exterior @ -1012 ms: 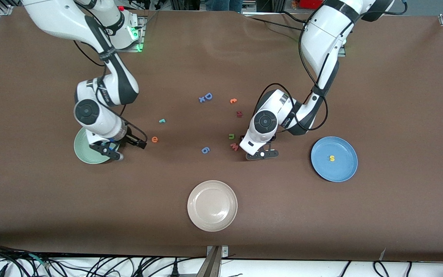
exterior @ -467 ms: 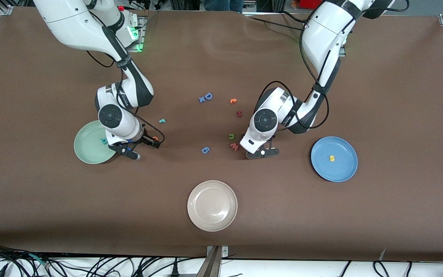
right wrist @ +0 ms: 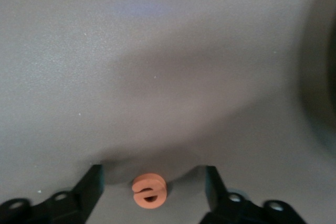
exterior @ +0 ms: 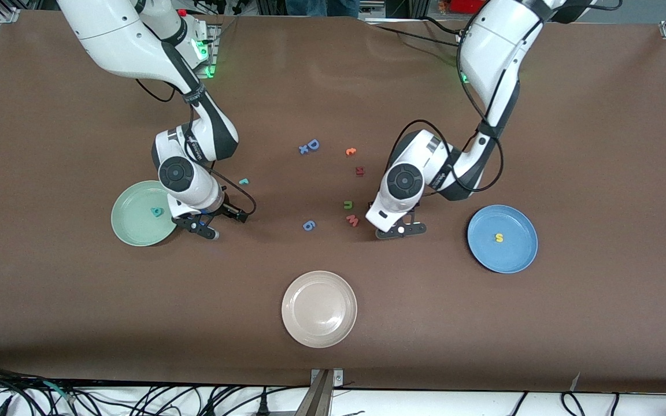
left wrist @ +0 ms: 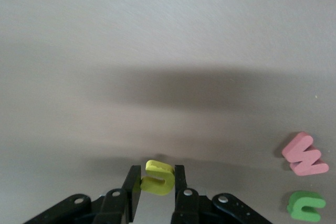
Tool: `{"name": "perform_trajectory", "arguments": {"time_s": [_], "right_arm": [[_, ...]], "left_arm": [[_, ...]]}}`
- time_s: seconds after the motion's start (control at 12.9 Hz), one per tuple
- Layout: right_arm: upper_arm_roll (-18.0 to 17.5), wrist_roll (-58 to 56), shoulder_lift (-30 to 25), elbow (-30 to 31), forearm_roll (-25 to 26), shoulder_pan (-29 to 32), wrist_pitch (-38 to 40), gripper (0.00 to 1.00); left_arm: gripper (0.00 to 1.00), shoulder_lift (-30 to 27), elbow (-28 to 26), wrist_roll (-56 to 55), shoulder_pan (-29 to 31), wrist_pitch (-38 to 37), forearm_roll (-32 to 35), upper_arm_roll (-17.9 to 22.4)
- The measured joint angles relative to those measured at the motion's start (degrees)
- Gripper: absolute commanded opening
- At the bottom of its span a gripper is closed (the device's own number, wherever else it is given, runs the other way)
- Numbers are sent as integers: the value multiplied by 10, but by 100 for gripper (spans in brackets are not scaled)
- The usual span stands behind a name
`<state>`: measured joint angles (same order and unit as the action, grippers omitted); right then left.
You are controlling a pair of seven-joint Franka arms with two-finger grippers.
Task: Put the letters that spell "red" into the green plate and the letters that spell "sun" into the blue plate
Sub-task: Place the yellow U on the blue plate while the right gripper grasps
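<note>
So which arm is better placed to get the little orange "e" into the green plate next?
The right arm. Its tool is open astride the orange "e", right beside the green plate. The left tool is shut on the yellow "u", toward the blue plate.

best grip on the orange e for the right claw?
From straight above, pinching across the e's outer edges. It lies flat on the table, so only its thin rim offers sides to squeeze. The right claw is already open with a finger on either side of it, close to the green plate; closing where it is looks right.
</note>
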<state>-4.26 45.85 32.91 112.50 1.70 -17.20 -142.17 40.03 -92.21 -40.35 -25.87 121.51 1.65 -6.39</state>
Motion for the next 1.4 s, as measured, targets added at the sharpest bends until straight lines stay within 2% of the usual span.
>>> {"name": "perform_trajectory", "arguments": {"time_s": [0.16,0.39,0.7,0.86,0.93,1.01,1.09,1.24,1.4], "right_arm": [[-2,3,1,-4,0,-3,-5,43],[-4,13,2,-7,0,-4,-4,42],[-11,16,2,-7,0,-4,-4,42],[-13,17,2,-7,0,-4,-4,36],[-14,17,2,-7,0,-4,-4,35],[-14,17,2,-7,0,-4,-4,31],[-14,17,2,-7,0,-4,-4,25],[-14,17,2,-7,0,-4,-4,13],[-14,17,1,-8,0,-4,-4,12]], "left_arm": [[17,-30,4,52,25,-47,1,7],[18,-56,4,189,93,-87,6,18],[18,-58,-5,314,189,-93,51,19],[18,-53,-13,329,207,-93,52,18],[24,-48,-15,329,209,-92,52,18],[70,-41,-15,329,208,-90,52,18],[100,-36,-15,329,209,-86,52,18],[100,-30,-15,329,210,-83,52,18],[100,-28,-15,329,212,-82,52,18]]}}
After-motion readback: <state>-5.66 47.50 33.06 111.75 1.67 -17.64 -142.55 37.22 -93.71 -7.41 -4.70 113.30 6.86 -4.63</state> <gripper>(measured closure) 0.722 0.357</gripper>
